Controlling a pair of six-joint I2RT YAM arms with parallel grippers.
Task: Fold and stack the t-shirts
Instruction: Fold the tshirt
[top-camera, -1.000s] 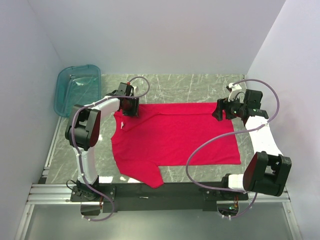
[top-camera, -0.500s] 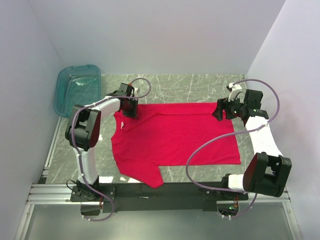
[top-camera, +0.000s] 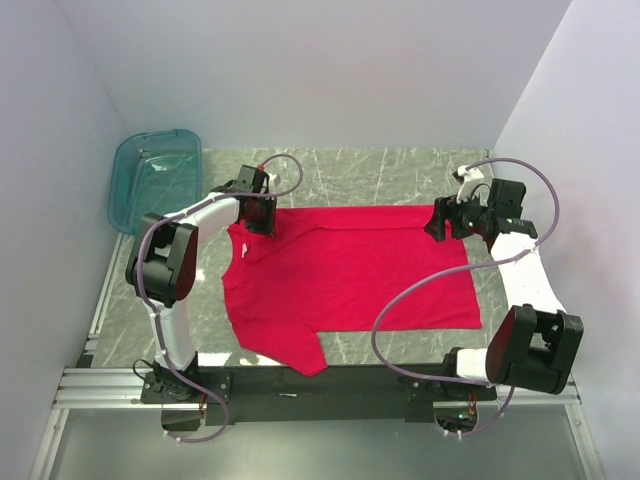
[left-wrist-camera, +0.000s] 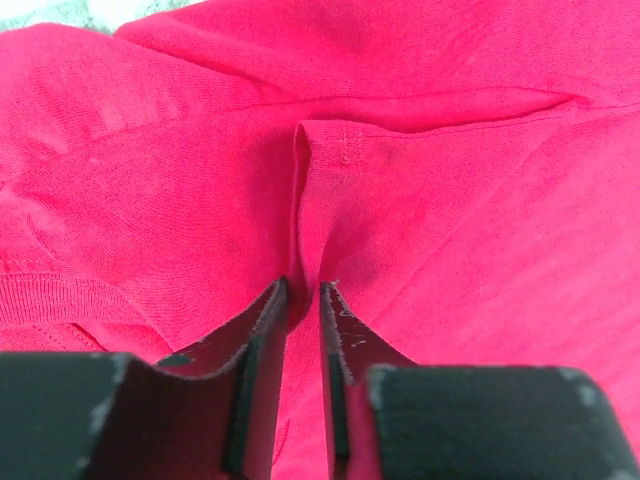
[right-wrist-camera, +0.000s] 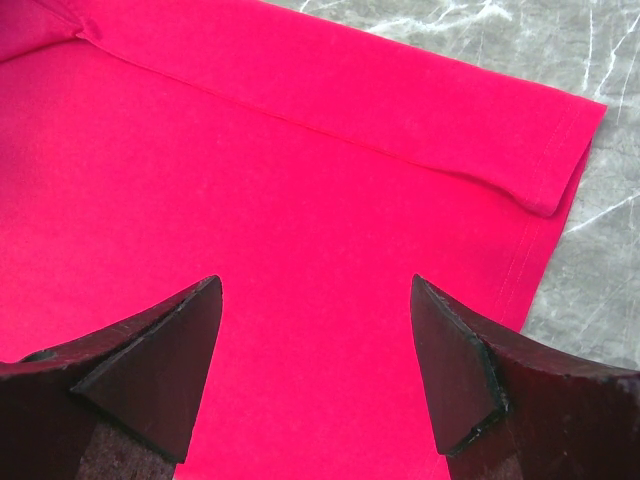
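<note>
A bright red t-shirt (top-camera: 350, 270) lies spread flat on the marble table (top-camera: 380, 170), neck to the left, one sleeve reaching the near edge. My left gripper (top-camera: 262, 222) is at the shirt's far left corner by the shoulder. In the left wrist view its jaws (left-wrist-camera: 302, 290) are shut on a raised ridge of the red cloth (left-wrist-camera: 450, 200). My right gripper (top-camera: 440, 225) hovers over the far right corner at the hem. In the right wrist view it (right-wrist-camera: 315, 285) stands open above the flat cloth (right-wrist-camera: 300, 150), holding nothing.
A translucent teal tub (top-camera: 155, 175) sits at the far left corner, partly off the table. White walls close in on the left, back and right. Bare marble (right-wrist-camera: 600, 260) shows beyond the shirt's hem.
My left gripper's jaws have closed in on a pinched fold of the shirt. Both arms and the shirt have stayed in place.
</note>
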